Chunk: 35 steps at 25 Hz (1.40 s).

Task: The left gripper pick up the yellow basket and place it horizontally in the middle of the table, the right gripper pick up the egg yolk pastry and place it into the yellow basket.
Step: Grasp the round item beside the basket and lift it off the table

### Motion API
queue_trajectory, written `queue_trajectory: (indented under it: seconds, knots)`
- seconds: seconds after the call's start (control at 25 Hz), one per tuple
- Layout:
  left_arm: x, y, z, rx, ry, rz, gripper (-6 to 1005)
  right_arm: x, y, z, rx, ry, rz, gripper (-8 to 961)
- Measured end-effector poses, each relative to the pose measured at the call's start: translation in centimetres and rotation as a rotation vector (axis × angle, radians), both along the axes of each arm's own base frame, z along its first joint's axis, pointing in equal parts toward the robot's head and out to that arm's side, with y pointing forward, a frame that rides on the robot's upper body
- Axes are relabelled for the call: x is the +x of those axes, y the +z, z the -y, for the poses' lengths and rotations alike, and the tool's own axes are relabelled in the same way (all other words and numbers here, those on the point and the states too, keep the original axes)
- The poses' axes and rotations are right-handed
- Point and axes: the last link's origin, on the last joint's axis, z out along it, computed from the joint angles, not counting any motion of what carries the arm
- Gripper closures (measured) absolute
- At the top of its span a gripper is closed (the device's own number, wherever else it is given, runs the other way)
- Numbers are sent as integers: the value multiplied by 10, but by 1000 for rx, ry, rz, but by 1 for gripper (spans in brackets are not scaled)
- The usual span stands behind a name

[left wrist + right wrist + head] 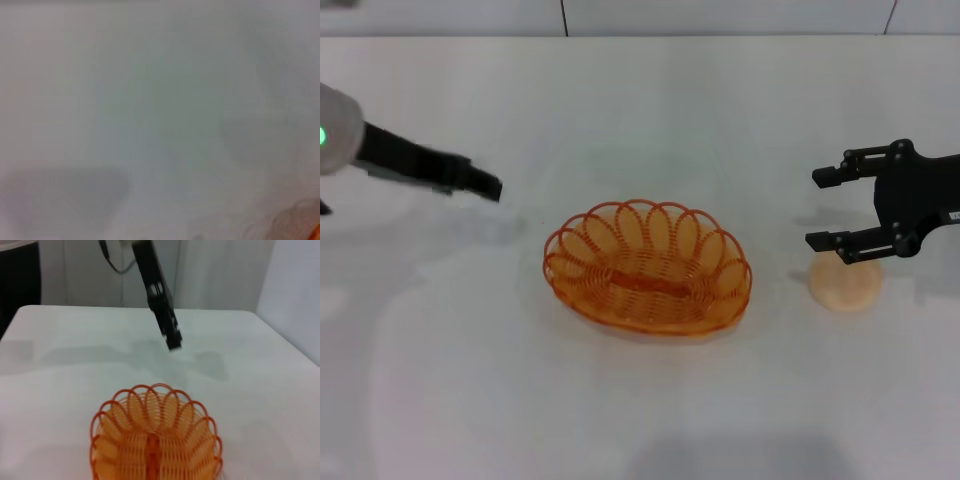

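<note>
Fingers spread, the right gripper (pixel 835 208) hovers over the egg yolk pastry (pixel 845 283); left gripper empty.

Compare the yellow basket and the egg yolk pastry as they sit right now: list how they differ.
Look: the basket is open orange wirework with a looped rim; the egg yolk pastry is smooth, pale and solid.
Size: the basket is far wider than the pastry.
Place: the basket sits mid-table, clear of both arms; the pastry lies to the robot's right, directly beneath the open right end effector.
Both rest on the table, ungrasped.
</note>
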Motion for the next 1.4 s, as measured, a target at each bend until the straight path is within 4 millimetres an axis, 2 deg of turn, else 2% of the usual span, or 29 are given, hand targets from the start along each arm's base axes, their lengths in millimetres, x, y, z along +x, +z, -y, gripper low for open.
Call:
queue_trajectory:
  seconds: [0.08,0.28,0.6,0.88,1.08,1.4]
  knots:
    - [1,10,1,14,-105,22,378,1,1,-1,3,-18,1,259]
    - [5,12,10,14,-389,102,372,1,8,-2,5,-54,7,260]
    - [8,18,41,48,-880,214,363,5,22,4,-67,-127,55,262]
    - [-3,-1,71,-157,-1120,240,354,4,25,5,-93,-184,128,263]
    - [-11,-8,77,-214,-1114,243,348,-2,27,5,-122,-179,144,264]
    - [-28,-34,87,-270,-1013,294,338,-4,25,3,-138,-179,167,266]
